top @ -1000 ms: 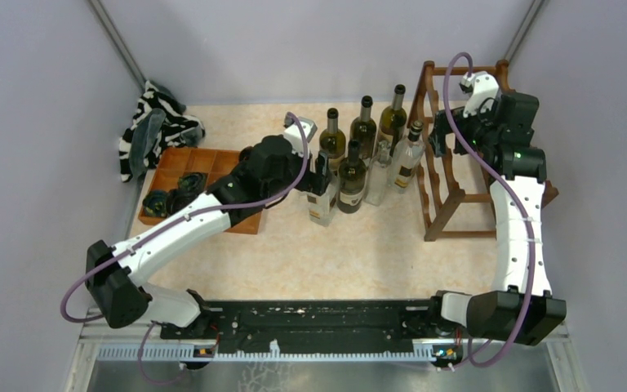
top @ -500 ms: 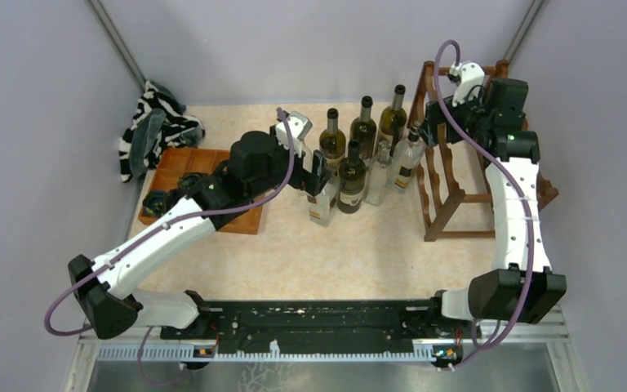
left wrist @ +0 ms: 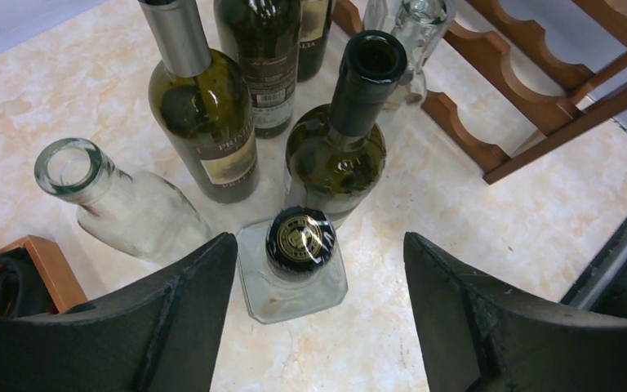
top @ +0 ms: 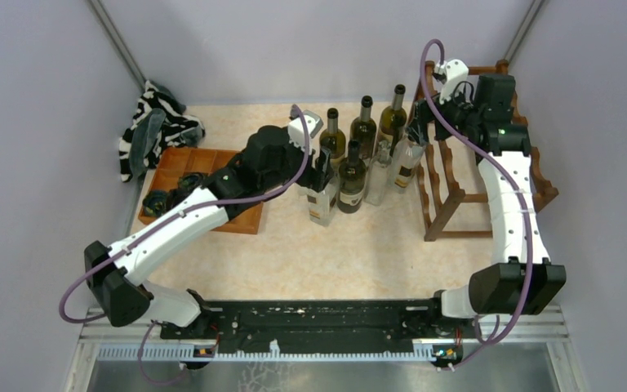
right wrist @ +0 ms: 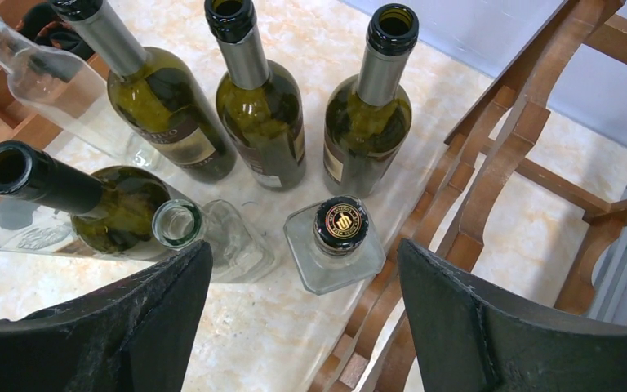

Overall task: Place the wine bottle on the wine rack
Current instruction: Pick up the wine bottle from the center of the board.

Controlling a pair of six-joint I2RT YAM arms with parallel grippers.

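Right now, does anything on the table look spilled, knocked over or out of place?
Nothing is spilled or toppled; the bottles all stand upright. The one oddity is a crumpled black-and-white striped cloth heaped in the far left corner, by the compartment tray.

The wine rack (right wrist: pixel 498 163) is showing dark reddish-brown wood. The wine bottles (right wrist: pixel 262 122) are gleaming olive green with grey foil necks, a clear bottle (left wrist: pixel 290 286) is wearing a black-and-gold cap (left wrist: pixel 300 237), the tabletop (top: pixel 359 245) is showing beige marbling, the cloth (top: pixel 159 122) black-and-white stripes, the tray (top: pixel 245 226) orange-brown.
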